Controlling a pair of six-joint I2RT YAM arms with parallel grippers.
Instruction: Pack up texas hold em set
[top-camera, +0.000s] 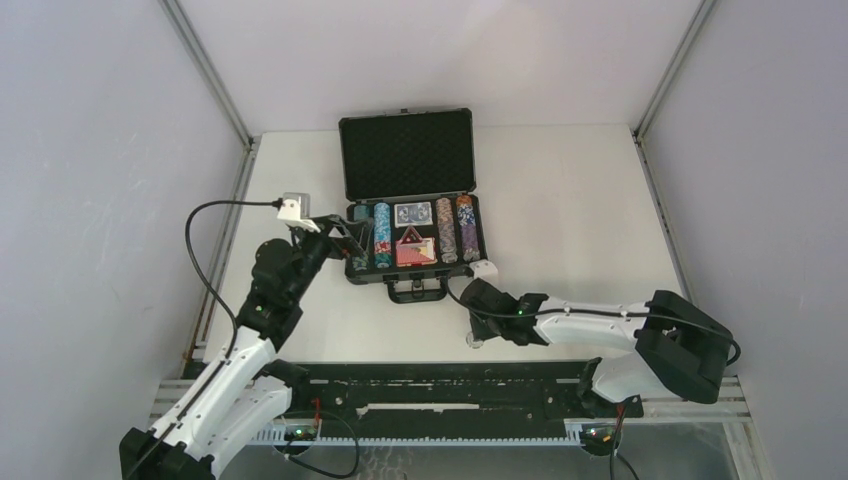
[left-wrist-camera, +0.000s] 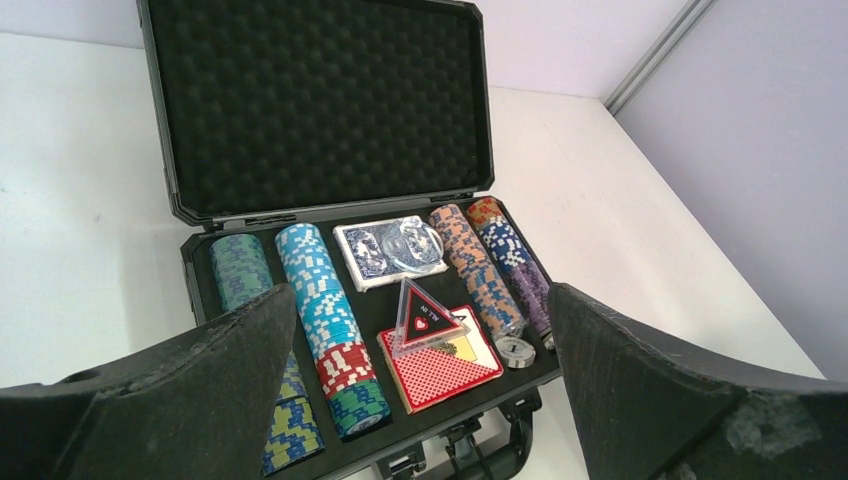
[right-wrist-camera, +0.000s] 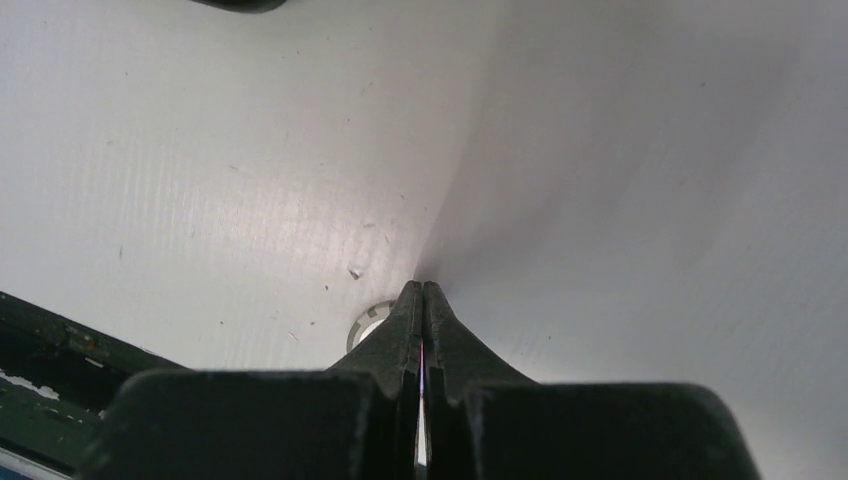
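The black briefcase (top-camera: 412, 282) of the texas hold em set lies open mid-table, its foam-lined lid (left-wrist-camera: 320, 100) upright. Rows of multicoloured poker chips (left-wrist-camera: 322, 300) fill its slots. A blue deck (left-wrist-camera: 372, 254) carries a clear round button (left-wrist-camera: 412, 243). On the red deck (left-wrist-camera: 440, 372) stands a triangular button (left-wrist-camera: 425, 320), and a white chip (left-wrist-camera: 514, 351) lies beside it. My left gripper (top-camera: 352, 242) (left-wrist-camera: 420, 300) hovers wide open over the case's front left. My right gripper (top-camera: 477, 332) (right-wrist-camera: 421, 290) is shut, tips down on the table beside a loose white chip (right-wrist-camera: 368, 324), which its fingers half hide.
The case handle (top-camera: 417, 293) faces the arms. The black rail (top-camera: 450, 395) with cables runs along the near table edge, and its corner (right-wrist-camera: 40, 340) shows in the right wrist view. White walls close in on the left, right and back.
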